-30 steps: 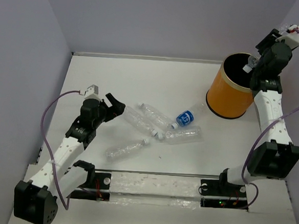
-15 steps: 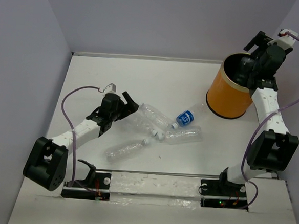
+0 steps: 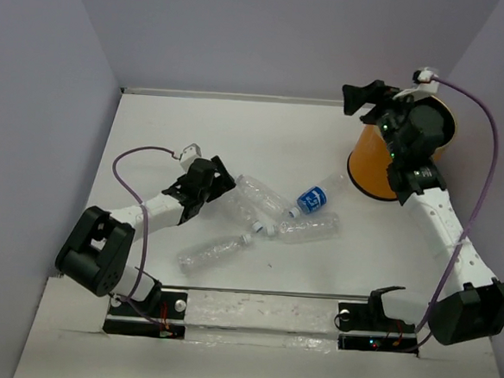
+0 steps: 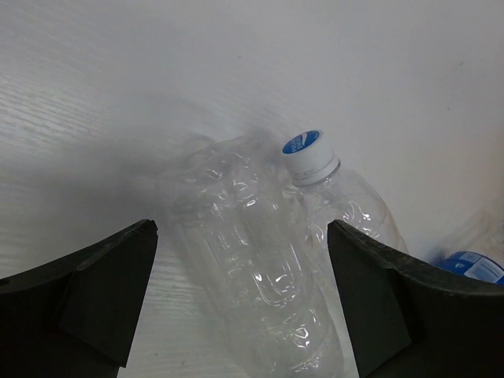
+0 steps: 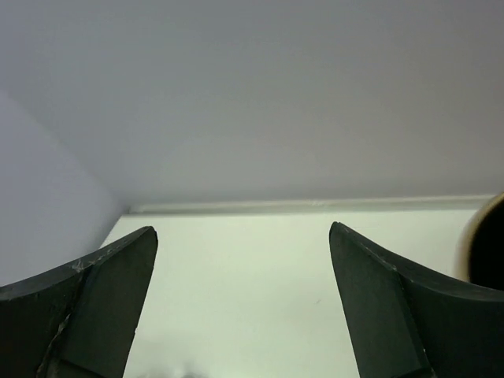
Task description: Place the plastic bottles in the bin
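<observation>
Left jaws are standing spread, facing the nearest plastic bottle (image 4: 244, 260), its long axis running away from them along the counter (image 3: 238, 136); right jaws, also spread, are hovering by the bin (image 3: 379, 168).

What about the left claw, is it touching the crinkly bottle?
Cannot tell. In the left wrist view the open left gripper straddles the crinkly bottle, but its clear edges blur near the fingers; the top view overlaps them.

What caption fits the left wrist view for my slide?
Open left gripper poised over a clear bottle lying on the table.
</observation>
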